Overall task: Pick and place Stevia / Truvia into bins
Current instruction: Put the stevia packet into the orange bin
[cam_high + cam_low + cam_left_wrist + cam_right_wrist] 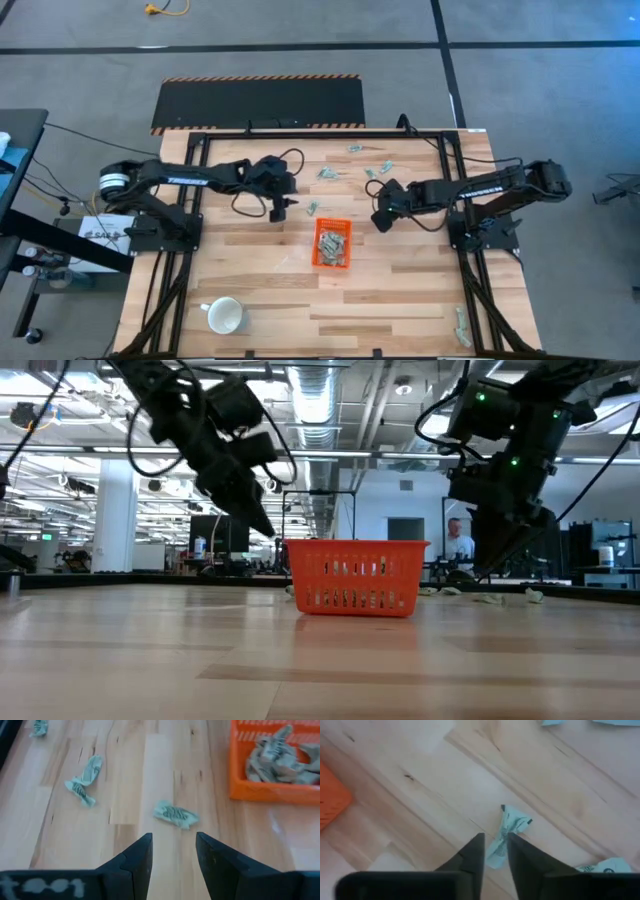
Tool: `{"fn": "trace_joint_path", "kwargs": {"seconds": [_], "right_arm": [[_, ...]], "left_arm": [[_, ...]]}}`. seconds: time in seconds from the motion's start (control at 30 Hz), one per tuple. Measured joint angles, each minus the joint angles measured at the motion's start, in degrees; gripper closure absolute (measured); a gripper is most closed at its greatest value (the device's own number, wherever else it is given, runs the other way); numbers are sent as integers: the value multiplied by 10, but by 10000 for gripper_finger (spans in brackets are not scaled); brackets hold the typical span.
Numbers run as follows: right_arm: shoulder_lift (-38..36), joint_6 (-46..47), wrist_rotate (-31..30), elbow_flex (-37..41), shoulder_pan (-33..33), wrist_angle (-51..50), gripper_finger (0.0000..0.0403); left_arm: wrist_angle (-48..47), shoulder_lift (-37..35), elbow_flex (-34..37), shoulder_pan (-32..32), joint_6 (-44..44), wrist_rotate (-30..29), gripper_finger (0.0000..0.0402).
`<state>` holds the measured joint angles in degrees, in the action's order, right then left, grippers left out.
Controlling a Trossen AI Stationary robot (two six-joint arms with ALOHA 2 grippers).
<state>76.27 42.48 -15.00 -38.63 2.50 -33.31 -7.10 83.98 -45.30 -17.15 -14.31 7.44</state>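
Note:
The orange bin (332, 243) stands mid-table and holds several pale green and white sachets (277, 755). More sachets lie loose on the far part of the table (378, 170). My left gripper (281, 212) is open and empty, left of the bin and above the table. One loose sachet (174, 814) lies on the wood just ahead of its fingertips (173, 845). My right gripper (380, 223) is right of the bin's far end and is slightly open above one sachet (509, 827). My right gripper holds nothing between its two fingertips. The fingers slant downward toward the table. The sachet lies loose on the wood past the tips.
A white mug (225, 316) lies at the near left. A few sachets (461, 325) lie at the near right edge, and others lie beside my left gripper (84, 782) and near my right one (605, 866). A person (459, 543) shows in the room beyond the table.

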Motion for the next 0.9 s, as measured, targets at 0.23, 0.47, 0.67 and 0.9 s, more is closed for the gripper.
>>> {"fn": "trace_joint_path", "kwargs": {"seconds": [0.23, 0.47, 0.67, 0.9], "right_arm": [[25, 30, -1, -1, 3, -27, 247], [84, 27, -19, -1, 3, -6, 213], [124, 27, -23, -4, 3, 2, 225], [128, 20, -17, -3, 1, 13, 284]], "left_arm": [[-10, 69, -49, 0, -25, 0, 261], [-27, 80, -67, 0, -28, -4, 261], [-29, 80, -67, 0, -28, -4, 261], [-30, 80, -67, 0, -23, -5, 261]]}}
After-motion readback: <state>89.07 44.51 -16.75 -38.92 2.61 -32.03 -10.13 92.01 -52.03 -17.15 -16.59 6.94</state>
